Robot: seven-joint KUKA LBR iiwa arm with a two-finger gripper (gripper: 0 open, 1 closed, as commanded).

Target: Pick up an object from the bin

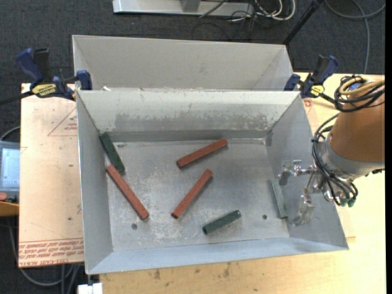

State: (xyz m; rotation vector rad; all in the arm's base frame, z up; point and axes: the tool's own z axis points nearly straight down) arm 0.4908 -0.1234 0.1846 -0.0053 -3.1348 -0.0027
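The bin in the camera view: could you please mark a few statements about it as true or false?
1. Three reddish-brown bars lie in the bin. True.
2. The two dark green bars touch each other. False: one lies by the left wall, the other near the front, well apart.
3. The end effector is at the bin's right side. True.
4. The end effector holds a reddish-brown bar. False: all three lie on the floor, away from it.

Arm runs off the right edge (upper links unseen). Gripper merges with the grey right wall of the bin, outline unclear. Grey strip just beside it: loose thing or reflection, cannot tell.
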